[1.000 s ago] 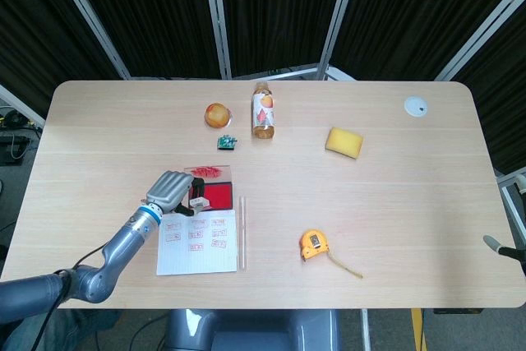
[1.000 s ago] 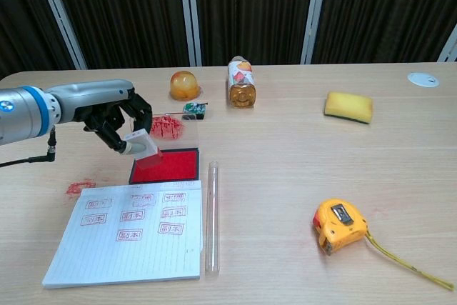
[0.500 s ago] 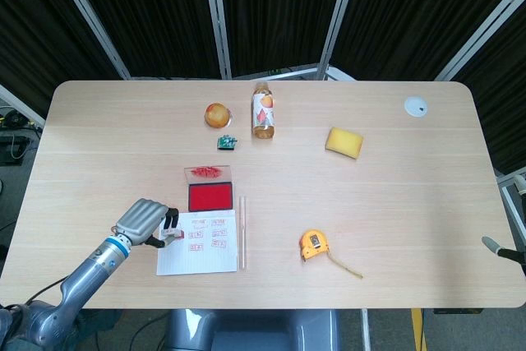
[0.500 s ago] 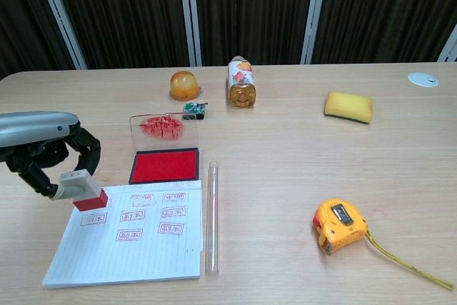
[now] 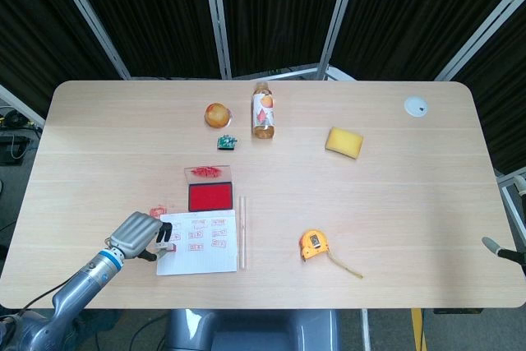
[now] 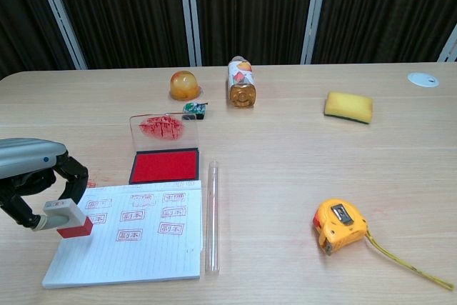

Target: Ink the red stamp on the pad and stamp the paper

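Note:
My left hand [image 6: 32, 183] [image 5: 138, 234] grips the red stamp [image 6: 66, 220] by its white handle at the left edge of the lined paper [image 6: 136, 237] [image 5: 200, 242]. The stamp's red base sits at or just above the paper's near-left part. The paper carries several red imprints. Behind it lies the open red ink pad [image 6: 165, 165] [image 5: 210, 196], its clear lid [image 6: 164, 128] standing up smeared with red. My right hand shows only as a dark tip [image 5: 501, 248] at the right edge of the head view.
A clear tube [image 6: 211, 216] lies along the paper's right edge. A yellow tape measure [image 6: 341, 226] sits to the right. Further back are an orange ball [image 6: 184, 85], a lying bottle [image 6: 241, 82], a small green item [image 6: 193, 110], a yellow sponge [image 6: 348, 106] and a white disc [image 6: 423, 79].
My left hand carried the stamp from over the ink pad back toward me and left, then down to the paper's near-left edge.

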`<state>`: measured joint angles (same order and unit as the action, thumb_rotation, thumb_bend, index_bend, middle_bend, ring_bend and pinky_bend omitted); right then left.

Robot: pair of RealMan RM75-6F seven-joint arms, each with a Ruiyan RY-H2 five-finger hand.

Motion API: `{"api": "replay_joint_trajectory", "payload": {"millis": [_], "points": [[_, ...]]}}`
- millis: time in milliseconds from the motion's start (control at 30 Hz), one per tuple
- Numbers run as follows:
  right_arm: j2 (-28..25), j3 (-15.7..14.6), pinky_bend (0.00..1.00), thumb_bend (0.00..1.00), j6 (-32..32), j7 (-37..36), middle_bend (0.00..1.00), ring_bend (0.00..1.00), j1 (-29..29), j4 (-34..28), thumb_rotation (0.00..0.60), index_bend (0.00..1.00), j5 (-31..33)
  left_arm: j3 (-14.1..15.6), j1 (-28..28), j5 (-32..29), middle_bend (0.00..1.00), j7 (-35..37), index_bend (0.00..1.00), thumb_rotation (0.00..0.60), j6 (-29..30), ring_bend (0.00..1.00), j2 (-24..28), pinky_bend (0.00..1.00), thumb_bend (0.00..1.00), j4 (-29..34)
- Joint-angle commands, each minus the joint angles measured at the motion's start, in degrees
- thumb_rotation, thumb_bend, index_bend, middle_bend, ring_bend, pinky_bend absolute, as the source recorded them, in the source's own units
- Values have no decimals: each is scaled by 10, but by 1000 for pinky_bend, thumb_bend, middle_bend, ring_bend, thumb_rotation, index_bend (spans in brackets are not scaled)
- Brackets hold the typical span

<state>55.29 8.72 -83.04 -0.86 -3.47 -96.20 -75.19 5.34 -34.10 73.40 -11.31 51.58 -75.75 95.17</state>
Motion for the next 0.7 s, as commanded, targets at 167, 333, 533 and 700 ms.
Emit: {"api": "replay_joint_trajectory", "payload": {"millis": [167, 333, 533, 700], "points": [[1, 1, 0, 0, 1, -1, 0, 0, 0, 2, 600, 0, 2, -3, 3, -3, 573, -7, 588, 600, -5, 841, -10, 858, 424, -10], [1, 1, 0, 0, 2, -1, 0, 0, -1, 4, 600, 0, 3, -8, 4, -6, 573, -14, 589, 600, -5, 841, -14, 858, 427, -16], [2, 1, 0, 0, 2, 1, 0, 0, -1, 4, 600, 0, 4, -12, 5, -11, 573, -17, 589, 600, -10, 841, -23, 858, 427, -28], [2, 1, 0, 0, 4, 3, 0, 0, -1, 5, 600, 0, 5, -15, 3, -15, 574, -26, 588, 600, -15, 841, -31, 858, 428, -33]]}}
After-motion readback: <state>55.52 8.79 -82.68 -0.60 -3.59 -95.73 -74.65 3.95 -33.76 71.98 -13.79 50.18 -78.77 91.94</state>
